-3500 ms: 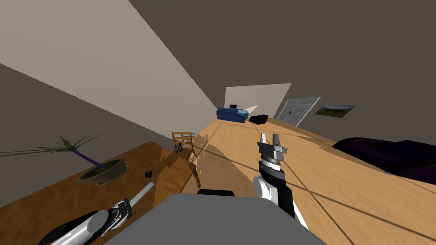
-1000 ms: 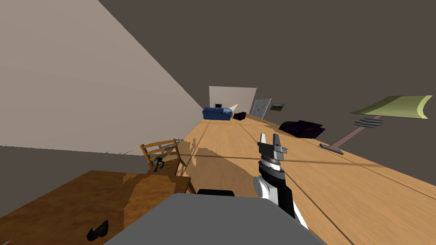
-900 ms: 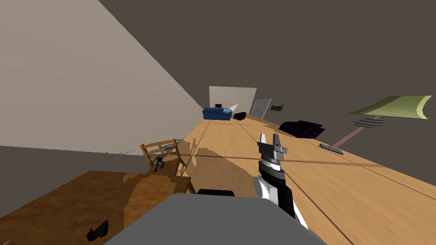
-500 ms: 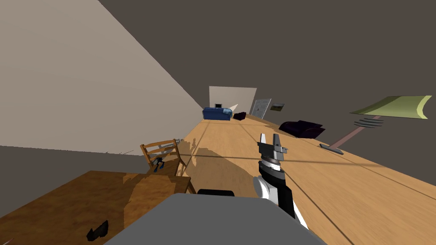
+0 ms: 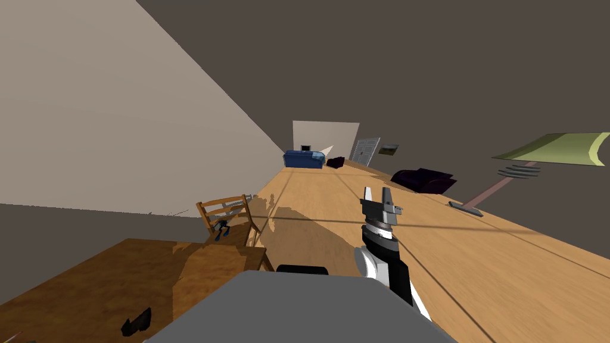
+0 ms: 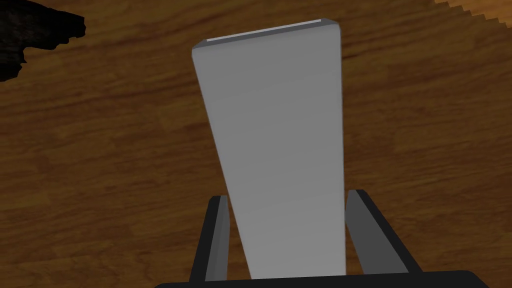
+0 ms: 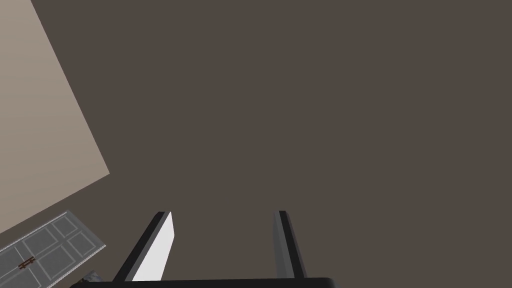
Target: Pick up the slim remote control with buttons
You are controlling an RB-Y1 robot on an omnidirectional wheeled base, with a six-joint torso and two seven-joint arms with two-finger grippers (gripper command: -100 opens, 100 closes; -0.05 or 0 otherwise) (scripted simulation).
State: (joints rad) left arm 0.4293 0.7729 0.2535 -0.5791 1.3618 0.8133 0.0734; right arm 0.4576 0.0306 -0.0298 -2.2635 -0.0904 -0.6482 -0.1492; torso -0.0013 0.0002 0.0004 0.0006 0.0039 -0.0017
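Start at the left. Your left gripper (image 6: 287, 196) has its fingers (image 6: 218, 235) pressed against the two long sides of the remote control (image 6: 280, 140), a slim slab whose visible face is plain grey. The remote runs straight out from the fingers over the brown wooden desk (image 6: 100, 165). You cannot tell whether its far end touches the wood or hangs above it.

Off to one side of that far end, well apart from the remote, a small black object (image 6: 35, 30) lies on the desk. In the head view it sits near the desk's near edge. On the other side of the remote's far end, the edge of a shadow on the desk cuts across a corner of the wrist view, with the lighter, lit desk top beyond it.

A wooden chair (image 5: 227, 218) stands just past the desk's far edge, near its right corner, with something small and dark blue on its seat.

Right of the desk's right edge, the pale plank floor opens wide and runs away to a blue sofa (image 5: 304, 158) at the far wall.

Your right gripper (image 5: 377, 193) is held up over this floor, to the right of the desk's right edge. Its fingers stand apart with nothing between them.

Further right, along the dark wall, you have a dark armchair (image 5: 424, 180) and then a floor lamp (image 5: 551, 149). A broad stretch of floor lies between them and the right arm.
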